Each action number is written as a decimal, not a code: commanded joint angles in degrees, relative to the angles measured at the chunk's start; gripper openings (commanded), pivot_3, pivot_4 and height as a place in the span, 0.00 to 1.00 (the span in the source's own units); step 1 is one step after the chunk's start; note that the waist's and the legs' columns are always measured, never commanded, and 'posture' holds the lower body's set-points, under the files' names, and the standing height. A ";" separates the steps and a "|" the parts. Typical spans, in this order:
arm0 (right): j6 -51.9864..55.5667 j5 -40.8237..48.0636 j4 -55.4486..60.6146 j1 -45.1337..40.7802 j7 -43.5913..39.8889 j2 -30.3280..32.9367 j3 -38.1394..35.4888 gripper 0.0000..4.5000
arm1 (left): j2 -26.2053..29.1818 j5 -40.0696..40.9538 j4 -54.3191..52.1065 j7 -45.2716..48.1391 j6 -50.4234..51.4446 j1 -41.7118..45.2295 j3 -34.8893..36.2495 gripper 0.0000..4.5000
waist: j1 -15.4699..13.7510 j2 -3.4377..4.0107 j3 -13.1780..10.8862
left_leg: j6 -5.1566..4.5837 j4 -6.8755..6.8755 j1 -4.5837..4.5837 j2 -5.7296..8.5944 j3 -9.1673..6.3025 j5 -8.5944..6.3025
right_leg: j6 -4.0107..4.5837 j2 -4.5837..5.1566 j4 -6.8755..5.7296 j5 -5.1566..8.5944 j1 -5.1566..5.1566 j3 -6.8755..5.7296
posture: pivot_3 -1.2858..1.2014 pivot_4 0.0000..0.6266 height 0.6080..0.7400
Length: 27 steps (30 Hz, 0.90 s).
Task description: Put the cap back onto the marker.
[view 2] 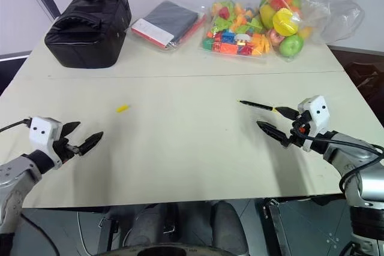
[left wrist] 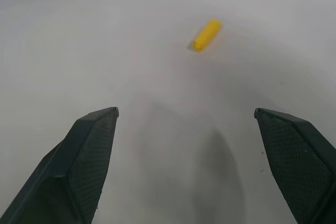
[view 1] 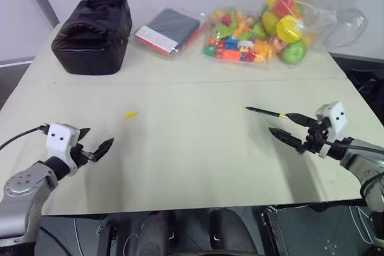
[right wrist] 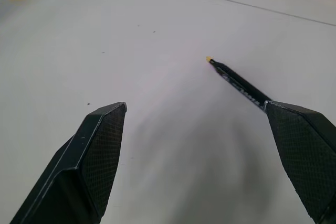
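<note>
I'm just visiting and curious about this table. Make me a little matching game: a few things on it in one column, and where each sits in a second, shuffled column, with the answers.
Things:
1. cap
2. marker
3. black bag
4. bag of toy blocks

Places:
A. far left corner of the table
B. lying just ahead of the right gripper
C. far side, right of the middle
D. lying alone on bare table, ahead of the left gripper

Pairs: 1-D, 2-B, 3-A, 4-C
</note>
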<state>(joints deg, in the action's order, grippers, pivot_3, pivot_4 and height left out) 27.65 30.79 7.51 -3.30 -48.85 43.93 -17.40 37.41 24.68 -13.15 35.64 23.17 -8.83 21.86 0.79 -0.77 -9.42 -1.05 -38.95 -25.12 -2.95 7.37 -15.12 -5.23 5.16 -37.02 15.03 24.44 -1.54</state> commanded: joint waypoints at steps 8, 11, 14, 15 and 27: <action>-2.04 -1.17 -0.44 -0.44 -0.37 -0.53 -0.01 0.97 | -0.30 0.03 -0.40 0.57 -1.98 0.95 1.58 0.97 | 0.02 0.00 0.00 | 0.18 0.07 0.00 0.03 0.01 -0.10 | 0.02 0.28 0.00 -0.01 0.04 -0.10 | 0.52 0.24 1.00; -1.74 -1.29 0.03 -0.61 0.02 -0.74 0.25 0.97 | -0.54 0.02 -0.17 0.45 -1.96 1.55 1.22 0.97 | 0.05 0.00 0.00 | 0.18 0.09 0.00 0.05 0.02 -0.10 | 0.03 0.31 0.00 -0.01 0.06 -0.11 | 0.52 0.24 1.00; -1.56 -1.43 0.64 -0.64 0.47 -0.98 0.50 0.97 | -0.67 -0.13 0.04 0.45 -2.00 1.95 1.05 0.97 | 0.06 0.01 0.00 | 0.18 0.10 0.00 0.05 0.02 -0.11 | 0.03 0.32 0.00 -0.01 0.06 -0.11 | 0.52 0.24 1.00; -1.57 -1.49 0.75 -0.70 0.60 -1.05 0.61 0.97 | -0.70 -0.12 0.10 0.51 -2.03 2.04 1.07 0.97 | 0.06 0.01 0.00 | 0.18 0.10 0.00 0.05 0.02 -0.11 | 0.03 0.32 0.00 -0.01 0.06 -0.11 | 0.52 0.24 1.00; -4.02 -3.92 -2.73 -2.62 0.90 -1.04 1.37 0.97 | 0.27 0.86 0.17 2.51 -1.32 4.26 0.90 0.97 | 0.08 0.01 -0.01 | 0.19 0.14 -0.01 0.07 0.04 -0.11 | 0.03 0.36 0.03 -0.01 0.09 -0.11 | 0.52 0.24 1.00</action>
<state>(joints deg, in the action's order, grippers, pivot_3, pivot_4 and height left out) 25.07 27.18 5.38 -5.16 -47.40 42.64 -15.36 36.64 24.51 -12.08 37.41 22.08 -5.57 21.98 0.87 -0.76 -9.42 -0.86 -38.81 -25.12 -2.88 7.41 -15.23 -5.20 5.52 -36.99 15.02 24.53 -1.66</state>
